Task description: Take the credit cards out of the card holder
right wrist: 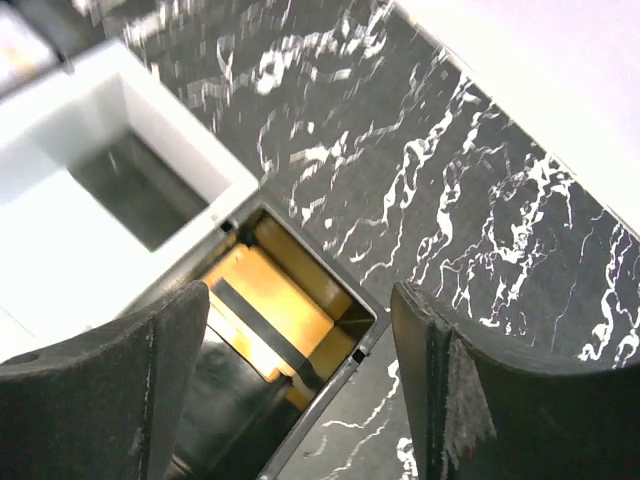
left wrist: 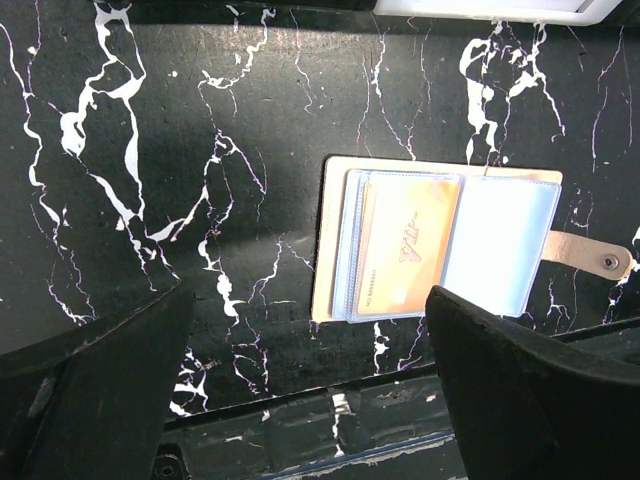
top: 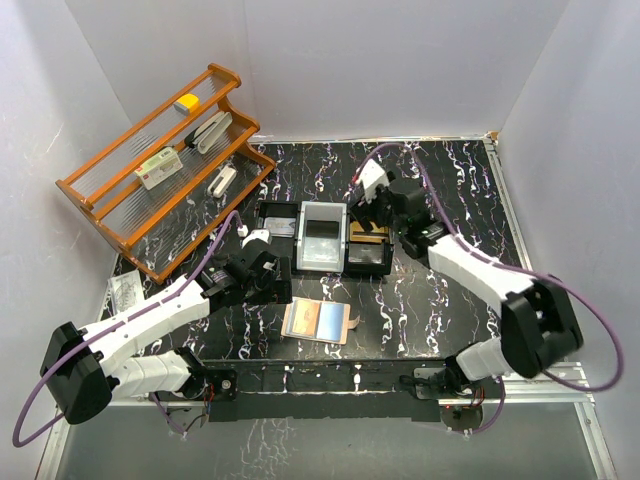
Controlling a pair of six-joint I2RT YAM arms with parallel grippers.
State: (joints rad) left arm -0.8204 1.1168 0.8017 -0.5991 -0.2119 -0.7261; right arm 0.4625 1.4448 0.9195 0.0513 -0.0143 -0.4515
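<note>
Card holder (left wrist: pixel 500 245) open, tan; orange card (left wrist: pixel 405 245) showing inside; L gripper (left wrist: pixel 310 295), R gripper (right wrist: pixel 300 290) released.

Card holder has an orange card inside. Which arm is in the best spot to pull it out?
Left. The left gripper hangs open close by the card holder, with the orange card showing in its sleeve. The right gripper is far off at the back, over the tray.

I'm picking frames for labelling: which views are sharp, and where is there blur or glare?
Top external: evenly lit, sharp, card holder readable. Left wrist: sharp, with a mild sheen over the orange card. Right wrist: blurred toward the top left, white tray compartment washed out.
</note>
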